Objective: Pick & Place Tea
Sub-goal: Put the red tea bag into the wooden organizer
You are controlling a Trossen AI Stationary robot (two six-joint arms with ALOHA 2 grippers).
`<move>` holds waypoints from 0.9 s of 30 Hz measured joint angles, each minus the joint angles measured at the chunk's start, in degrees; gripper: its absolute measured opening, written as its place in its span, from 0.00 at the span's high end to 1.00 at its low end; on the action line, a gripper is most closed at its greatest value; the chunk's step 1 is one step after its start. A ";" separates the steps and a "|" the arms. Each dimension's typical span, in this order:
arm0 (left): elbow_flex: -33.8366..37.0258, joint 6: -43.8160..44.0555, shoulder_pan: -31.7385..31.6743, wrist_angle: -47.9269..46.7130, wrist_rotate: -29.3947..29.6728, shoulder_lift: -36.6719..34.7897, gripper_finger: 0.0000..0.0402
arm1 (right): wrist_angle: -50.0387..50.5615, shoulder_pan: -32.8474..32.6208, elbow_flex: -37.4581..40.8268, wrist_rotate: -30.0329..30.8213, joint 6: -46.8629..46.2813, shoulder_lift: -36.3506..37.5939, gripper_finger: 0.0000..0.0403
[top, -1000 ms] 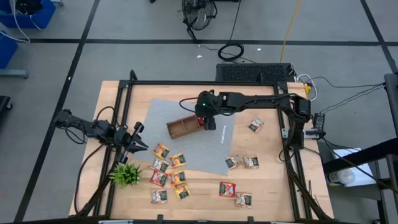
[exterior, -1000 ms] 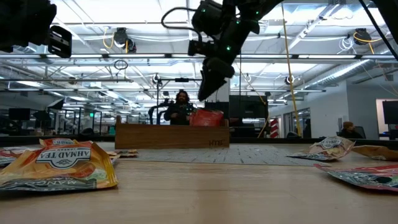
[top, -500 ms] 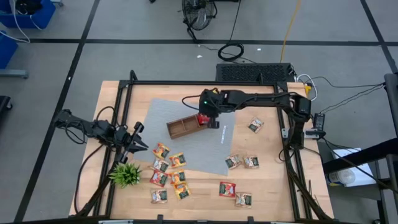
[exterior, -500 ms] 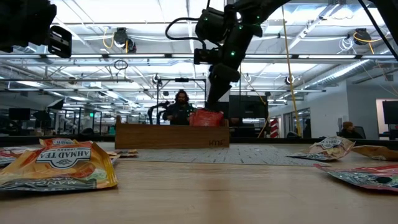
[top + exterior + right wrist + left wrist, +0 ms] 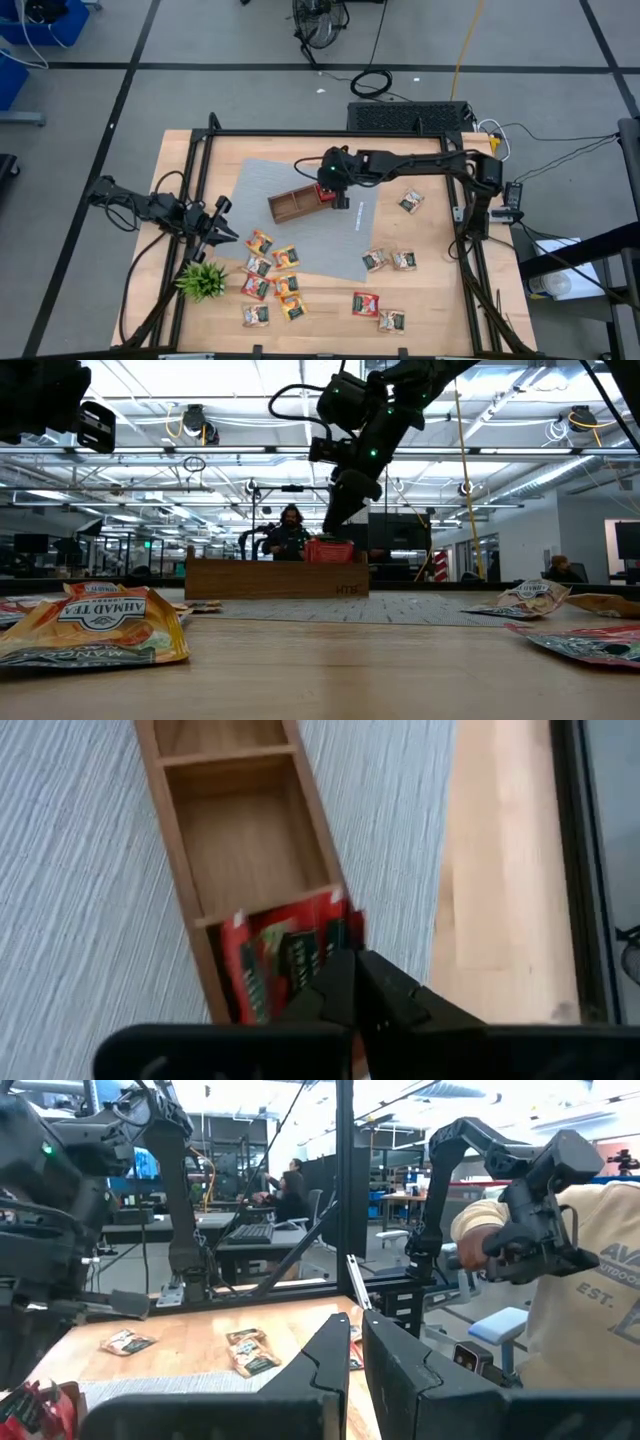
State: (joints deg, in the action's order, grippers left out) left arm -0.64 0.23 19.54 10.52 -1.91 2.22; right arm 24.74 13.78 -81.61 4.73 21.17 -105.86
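On nearest sachet [image 5: 92,625]: "AHMAD TEA" lbl.

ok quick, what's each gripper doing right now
Left gripper: shut, holding nothing, parked at the table's left edge near the plant.
Right gripper: shut, fingertips at the top edge of the red tea sachet in the wooden tray's end compartment.

Red tea sachet [image 5: 275,960] in wooden tray's [image 5: 185,870] end compartment

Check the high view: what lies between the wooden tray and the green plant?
In the high view, a tea sachet, grey mat and bare table wood lie between the wooden tray and the green plant; other tea sachets sit just beside that line.
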 joint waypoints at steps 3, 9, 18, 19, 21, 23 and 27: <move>0.00 0.00 0.01 0.00 0.00 0.01 0.91 | 0.07 -0.42 0.01 1.51 0.50 1.30 1.00; 0.00 0.00 0.00 -0.02 0.00 0.02 0.91 | 2.69 -2.06 -0.01 -1.40 -2.69 5.40 1.00; 0.00 0.00 0.00 0.00 0.00 0.00 0.91 | 1.36 -2.62 4.72 -10.76 -5.49 3.63 1.00; 0.00 0.00 -0.01 0.00 0.00 0.02 0.91 | -0.59 -2.62 5.19 -10.76 -5.40 3.15 1.00; 0.00 0.00 0.00 0.02 0.00 0.01 0.91 | -2.57 -2.62 6.01 -10.75 -5.14 2.82 1.00; 0.00 0.00 -0.01 0.02 0.00 0.02 0.91 | -2.30 -2.60 6.63 -10.53 -4.22 2.33 1.00; 0.00 0.00 -0.01 0.06 0.02 0.01 0.91 | -4.59 -1.90 6.53 -10.56 -3.94 1.60 1.00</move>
State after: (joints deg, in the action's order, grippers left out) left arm -0.64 0.23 19.53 10.58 -1.89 2.23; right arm 20.15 11.88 -75.08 -5.83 17.23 -104.26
